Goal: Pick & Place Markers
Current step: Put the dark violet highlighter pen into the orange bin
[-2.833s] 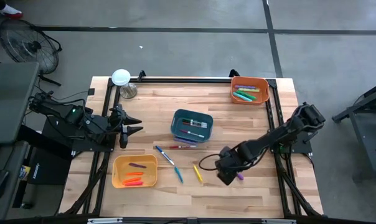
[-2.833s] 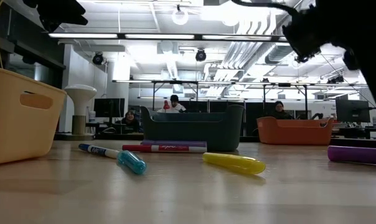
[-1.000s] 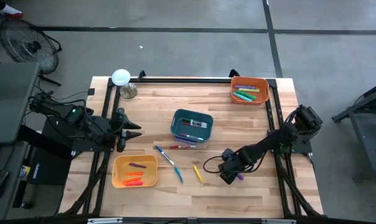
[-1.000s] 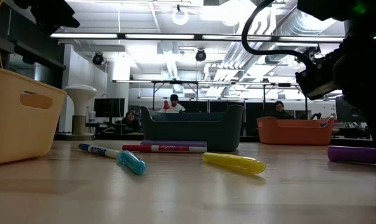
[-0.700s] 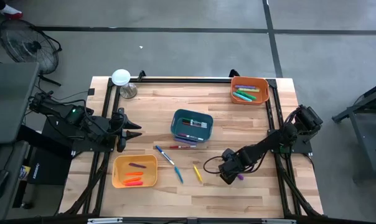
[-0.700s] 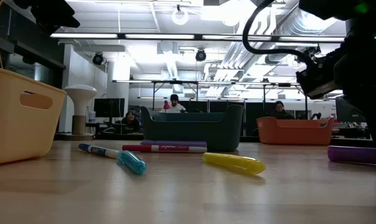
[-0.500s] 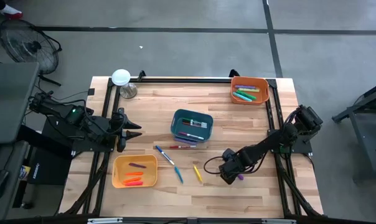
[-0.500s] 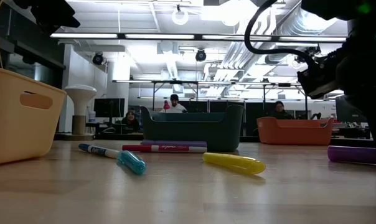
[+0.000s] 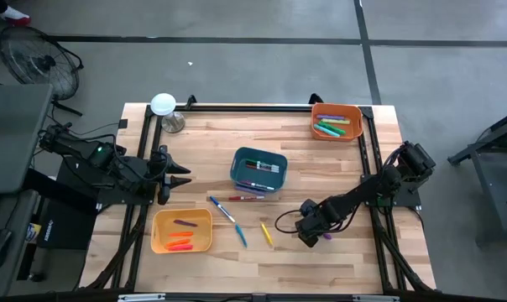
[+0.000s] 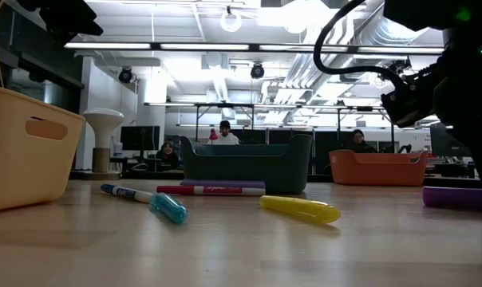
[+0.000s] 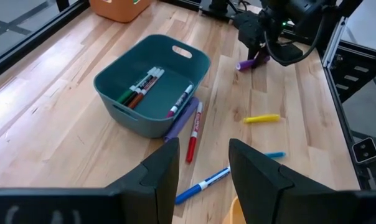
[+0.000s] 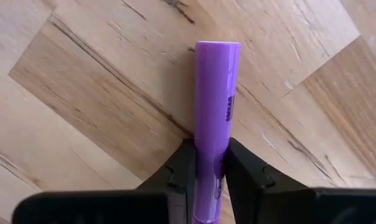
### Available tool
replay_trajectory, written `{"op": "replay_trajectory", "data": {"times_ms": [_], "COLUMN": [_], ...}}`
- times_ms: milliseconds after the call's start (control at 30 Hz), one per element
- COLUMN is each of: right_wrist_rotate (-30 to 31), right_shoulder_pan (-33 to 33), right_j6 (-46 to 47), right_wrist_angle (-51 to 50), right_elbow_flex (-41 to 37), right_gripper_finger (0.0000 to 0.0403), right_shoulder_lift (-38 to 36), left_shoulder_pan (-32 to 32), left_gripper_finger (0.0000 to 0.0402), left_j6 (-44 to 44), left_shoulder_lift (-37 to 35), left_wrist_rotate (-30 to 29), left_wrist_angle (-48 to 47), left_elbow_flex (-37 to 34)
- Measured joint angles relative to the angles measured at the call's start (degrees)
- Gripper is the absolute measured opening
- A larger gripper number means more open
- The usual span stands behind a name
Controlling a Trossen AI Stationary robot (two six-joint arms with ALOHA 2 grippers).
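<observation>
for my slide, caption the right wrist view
Right gripper jaws closed on a purple marker lying on the wooden table.

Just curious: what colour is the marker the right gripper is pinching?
Purple marker, clearest in the right wrist view.

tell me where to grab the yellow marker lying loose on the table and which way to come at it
Grip the yellow marker around the middle of its barrel, coming straight down from above. It lies flat on the wooden table, so only its top and sides are free. Set the fingers across its short width, not along its length. The blue marker lies close beside it, so keep the gripper narrow.
</observation>
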Motion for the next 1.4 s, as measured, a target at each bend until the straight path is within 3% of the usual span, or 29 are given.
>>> {"op": "replay_trajectory", "data": {"times_ms": [200,433,700,933,1400], "right_wrist_rotate": [-1.4,0.1,4.1,5.8,8.3], "right_shoulder_pan": [-2.3,-7.5,-19.8,-37.0,-66.1], "right_j6": [0.0,-2.4,-11.2,-27.3,-65.1], "right_wrist_angle": [-1.6,-10.4,-21.0,-23.5,-13.5], "right_elbow_flex": [-0.5,-0.6,-0.5,-0.4,-0.4], "right_gripper_finger": [0.0054,0.0054,0.0054,0.0054,0.0054], "right_shoulder_lift": [-3.7,-13.4,-26.4,-32.0,-26.6], "left_shoulder_pan": [0.0,0.0,0.0,0.0,0.0], "left_gripper_finger": [0.0137,0.0137,0.0137,0.0137,0.0137], "left_j6": [0.1,0.3,0.2,0.2,-1.3], "left_shoulder_lift": [0.0,0.0,0.0,0.0,0.0], "left_wrist_rotate": [-1.1,-3.0,-4.6,-7.2,-11.0], "left_wrist_angle": [1.9,3.9,4.5,4.8,8.0], "left_elbow_flex": [0.0,0.0,0.0,0.0,0.0]}}
